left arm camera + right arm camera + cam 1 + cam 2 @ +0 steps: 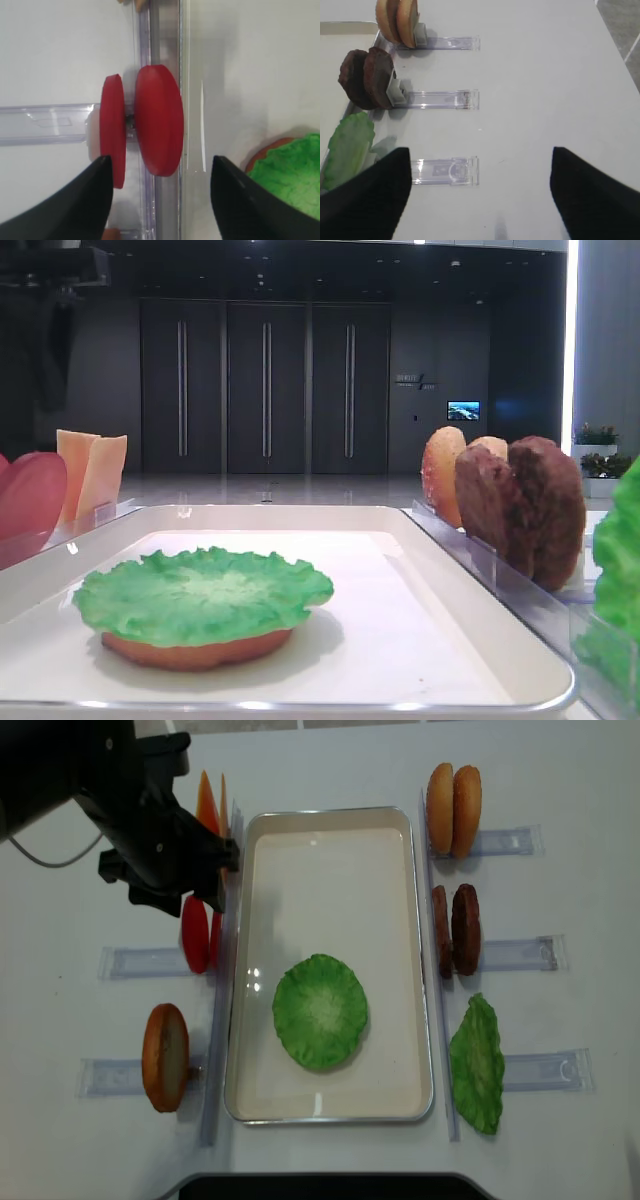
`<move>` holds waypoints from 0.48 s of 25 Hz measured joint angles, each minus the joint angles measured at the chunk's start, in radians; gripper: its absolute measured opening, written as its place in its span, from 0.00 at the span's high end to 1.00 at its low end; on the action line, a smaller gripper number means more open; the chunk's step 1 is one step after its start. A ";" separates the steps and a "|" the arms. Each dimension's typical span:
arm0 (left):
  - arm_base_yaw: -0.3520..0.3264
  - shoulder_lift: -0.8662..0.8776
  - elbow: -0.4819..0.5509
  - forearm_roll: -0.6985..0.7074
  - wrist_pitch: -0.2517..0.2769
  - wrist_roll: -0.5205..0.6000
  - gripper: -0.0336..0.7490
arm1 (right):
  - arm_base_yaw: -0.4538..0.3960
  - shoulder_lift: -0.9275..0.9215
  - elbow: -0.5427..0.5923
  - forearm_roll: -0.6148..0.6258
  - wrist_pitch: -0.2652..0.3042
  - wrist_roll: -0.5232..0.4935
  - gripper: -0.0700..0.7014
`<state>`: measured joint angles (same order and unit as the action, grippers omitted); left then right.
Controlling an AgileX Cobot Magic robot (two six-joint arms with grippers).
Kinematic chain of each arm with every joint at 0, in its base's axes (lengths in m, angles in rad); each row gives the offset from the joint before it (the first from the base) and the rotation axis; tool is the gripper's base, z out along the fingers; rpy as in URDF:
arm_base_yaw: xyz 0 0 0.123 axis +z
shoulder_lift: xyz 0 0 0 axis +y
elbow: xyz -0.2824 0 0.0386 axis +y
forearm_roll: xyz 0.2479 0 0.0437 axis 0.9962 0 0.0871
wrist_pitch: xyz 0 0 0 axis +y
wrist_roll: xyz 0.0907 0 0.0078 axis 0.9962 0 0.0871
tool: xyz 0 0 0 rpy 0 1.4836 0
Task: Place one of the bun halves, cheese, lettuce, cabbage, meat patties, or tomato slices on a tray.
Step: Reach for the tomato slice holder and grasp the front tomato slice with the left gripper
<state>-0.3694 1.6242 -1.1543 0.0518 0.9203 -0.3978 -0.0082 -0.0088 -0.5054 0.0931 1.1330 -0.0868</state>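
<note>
The white tray (410, 960) holds a round green lettuce (320, 1010) leaf lying on a bun half (190, 648). Two red tomato slices (157, 125) stand on edge in a clear holder by the tray's left rim. My left gripper (157, 200) hangs open just short of them, its left finger (75, 200) overlapping the outer slice's lower edge, touching nothing that I can see. My right gripper (480, 195) is open and empty away from the clear holders (445, 171). The meat patties (455, 930), bun halves (453, 810) and a longer green leaf (478, 1065), apparently the cabbage, stand right of the tray.
Cheese (210, 805) slices stand at the far left, partly under the black left arm (140, 820). One more bun half (165, 1055) stands in the near left holder. Clear holders (520, 955) stick out on both sides of the tray.
</note>
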 joint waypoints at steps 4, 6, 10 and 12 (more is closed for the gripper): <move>0.000 0.021 0.000 -0.003 -0.038 0.000 0.36 | 0.000 0.000 0.000 0.000 0.000 0.000 0.21; 0.000 0.035 0.000 -0.007 -0.051 0.000 0.36 | 0.000 0.000 0.000 0.000 0.000 0.000 0.21; 0.000 0.067 0.000 -0.017 -0.066 0.007 0.36 | 0.000 0.000 0.000 0.000 0.000 0.000 0.21; 0.000 0.079 0.000 -0.017 -0.070 0.008 0.36 | 0.000 0.000 0.000 0.000 0.000 0.000 0.21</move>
<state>-0.3694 1.7034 -1.1543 0.0352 0.8504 -0.3903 -0.0082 -0.0088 -0.5054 0.0931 1.1330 -0.0868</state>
